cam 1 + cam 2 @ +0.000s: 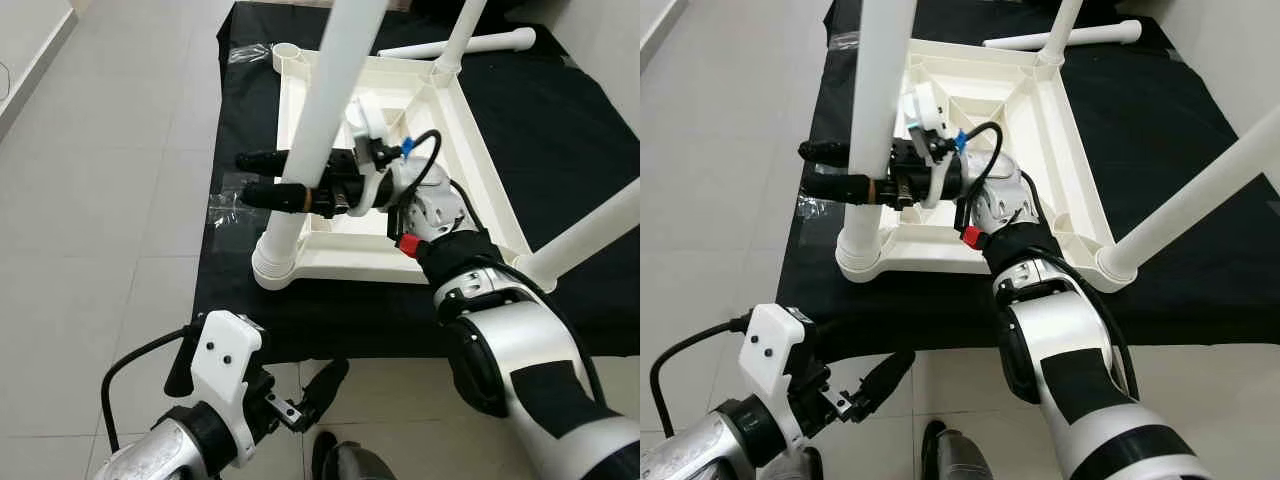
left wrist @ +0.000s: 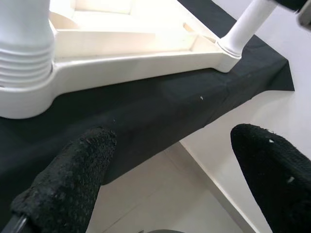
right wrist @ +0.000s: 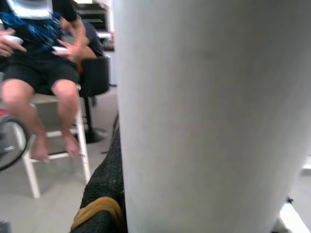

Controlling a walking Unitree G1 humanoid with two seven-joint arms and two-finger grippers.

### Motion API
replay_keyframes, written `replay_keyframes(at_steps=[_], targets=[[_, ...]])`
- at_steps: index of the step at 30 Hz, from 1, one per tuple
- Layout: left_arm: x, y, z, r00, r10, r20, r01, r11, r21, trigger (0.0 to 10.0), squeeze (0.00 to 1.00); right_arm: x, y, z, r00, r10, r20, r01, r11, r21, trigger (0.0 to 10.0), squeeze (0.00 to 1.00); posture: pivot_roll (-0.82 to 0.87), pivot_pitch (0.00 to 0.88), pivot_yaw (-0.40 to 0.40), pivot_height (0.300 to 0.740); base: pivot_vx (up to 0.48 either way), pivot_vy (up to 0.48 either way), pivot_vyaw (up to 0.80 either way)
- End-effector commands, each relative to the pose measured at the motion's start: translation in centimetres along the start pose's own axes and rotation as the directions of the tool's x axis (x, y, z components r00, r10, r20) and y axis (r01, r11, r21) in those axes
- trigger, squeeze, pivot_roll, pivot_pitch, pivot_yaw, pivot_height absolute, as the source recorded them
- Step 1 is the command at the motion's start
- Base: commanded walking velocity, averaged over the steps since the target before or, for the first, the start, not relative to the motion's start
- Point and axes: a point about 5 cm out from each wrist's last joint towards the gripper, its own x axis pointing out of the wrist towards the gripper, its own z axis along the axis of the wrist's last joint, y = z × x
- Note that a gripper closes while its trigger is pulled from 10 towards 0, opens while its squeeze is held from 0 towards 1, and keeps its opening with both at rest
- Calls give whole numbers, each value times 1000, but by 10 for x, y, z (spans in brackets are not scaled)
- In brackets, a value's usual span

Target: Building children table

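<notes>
**Three legs standing, one loose on the cloth**

Pale grey tiled floor (image 1: 110,200), with a black cloth (image 1: 560,130) spread over a table as the work surface.

Nearest, down by the near edge of the cloth: left gripper (image 2: 165,179), fingers spread wide apart and holding nothing, hovering just off the cloth edge and pointing toward the table frame.

Next, on the cloth: white plastic children's tabletop (image 1: 480,170), lying upside down, ribbed underside up. At its near left corner, a thick white plastic leg (image 1: 320,110) standing upright in its ribbed socket. Clamped around that leg partway up: right gripper (image 1: 268,177), its two black fingers pressed against either side of the tube, silver forearm reaching in across the frame. White leg close against the lens in the right wrist view, with a seated person (image 3: 43,73) on a stool in the room beyond.

Farther right, a second white leg (image 1: 590,235) seated at the near right corner; at the far right corner, a third white leg (image 1: 462,35) rising out of its socket.

Farthest: an open round socket (image 1: 287,50) at the far left corner, and a loose white leg (image 1: 470,43) lying flat on the cloth behind the frame.

Judged roughly three-quarters done: gripped leg probably being seated or tightened; last leg to fit, then the table to turn upright.
</notes>
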Motion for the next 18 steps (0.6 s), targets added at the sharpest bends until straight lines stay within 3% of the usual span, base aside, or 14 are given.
replay_keyframes(at_steps=[1, 16, 18], targets=[[2, 0, -5, 1000, 2, -11, -2, 1000, -1, 10000, 0, -7, 5, -39, 970, -96, -224, 114, 991, 69, 10000, 0, 171, 238, -161, 740, 0, 0, 0], [9, 5, -8, 1000, 16, -1, -16, 1000, -1, 10000, 0, -12, -7, -36, 933, -277, -232, 302, 950, 80, 10000, 0, 154, 209, -169, 740, 0, 0, 0], [10, 5, -8, 1000, 15, 4, -15, 1000, 3, 10000, 0, -15, -11, -38, 906, -355, -228, 379, 923, 70, 10000, 0, 152, 205, -171, 740, 0, 0, 0]])
